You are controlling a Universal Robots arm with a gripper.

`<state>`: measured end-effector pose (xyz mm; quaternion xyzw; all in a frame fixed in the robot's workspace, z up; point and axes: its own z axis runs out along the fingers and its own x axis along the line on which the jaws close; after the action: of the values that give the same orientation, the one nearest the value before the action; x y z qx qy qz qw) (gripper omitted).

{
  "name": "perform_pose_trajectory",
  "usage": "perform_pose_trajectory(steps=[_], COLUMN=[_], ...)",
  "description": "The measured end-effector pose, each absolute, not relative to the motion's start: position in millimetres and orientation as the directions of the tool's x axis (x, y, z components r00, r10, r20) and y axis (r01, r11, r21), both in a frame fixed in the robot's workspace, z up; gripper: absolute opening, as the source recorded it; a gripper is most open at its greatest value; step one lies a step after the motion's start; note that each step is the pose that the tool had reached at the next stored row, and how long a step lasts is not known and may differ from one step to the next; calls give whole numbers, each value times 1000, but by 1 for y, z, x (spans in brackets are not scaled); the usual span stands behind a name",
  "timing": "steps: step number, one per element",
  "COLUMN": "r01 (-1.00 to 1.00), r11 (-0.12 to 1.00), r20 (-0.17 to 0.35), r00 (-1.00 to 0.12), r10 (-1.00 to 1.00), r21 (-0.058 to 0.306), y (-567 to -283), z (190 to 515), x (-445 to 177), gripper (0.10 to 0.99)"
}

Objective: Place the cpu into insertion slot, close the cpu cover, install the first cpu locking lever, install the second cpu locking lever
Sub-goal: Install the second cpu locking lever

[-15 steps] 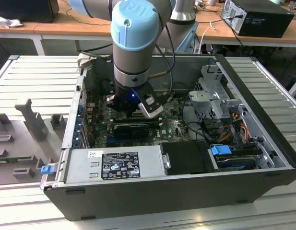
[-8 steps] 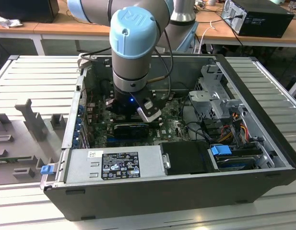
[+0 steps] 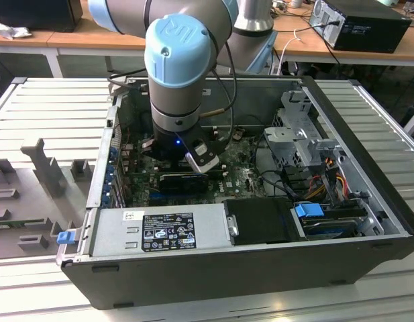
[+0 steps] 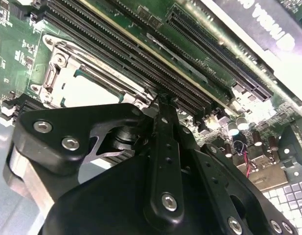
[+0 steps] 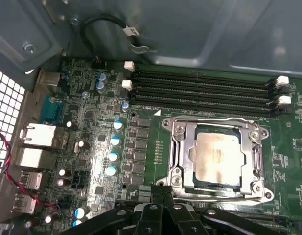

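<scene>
Ribbed metal desk (image 3: 32, 107) carries opened computer case (image 3: 354, 221). Cpu (image 5: 220, 154) seated in insertion slot (image 5: 176, 128), cpu cover (image 5: 217, 121) down. Gripper (image 4: 163, 100) beside socket; fingers shut on nothing. Risk: misaligned push bends lever.

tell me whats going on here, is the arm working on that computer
Yes. A robot arm reaches down into an open computer case, with its gripper just above the green motherboard. In the first wrist view the cpu already sits in the insertion slot, and the silvery cpu cover lies closed around it. The gripper hovers right at the slot's edge, beside the long black memory slots. Whether the locking levers are latched is hard to tell from here.
</scene>
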<state>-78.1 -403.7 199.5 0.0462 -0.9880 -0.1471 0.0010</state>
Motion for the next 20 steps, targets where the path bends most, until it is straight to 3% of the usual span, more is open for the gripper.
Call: perform_pose_trajectory(steps=[8, 20], r01=[-91, -91], r11=[946, 944], r20=[-14, -14], r00=[-996, -996], r10=[-91, -91], r21=[312, 316], y=[-403, -402], z=[195, 202], x=[-78, -78], gripper=[106, 106])
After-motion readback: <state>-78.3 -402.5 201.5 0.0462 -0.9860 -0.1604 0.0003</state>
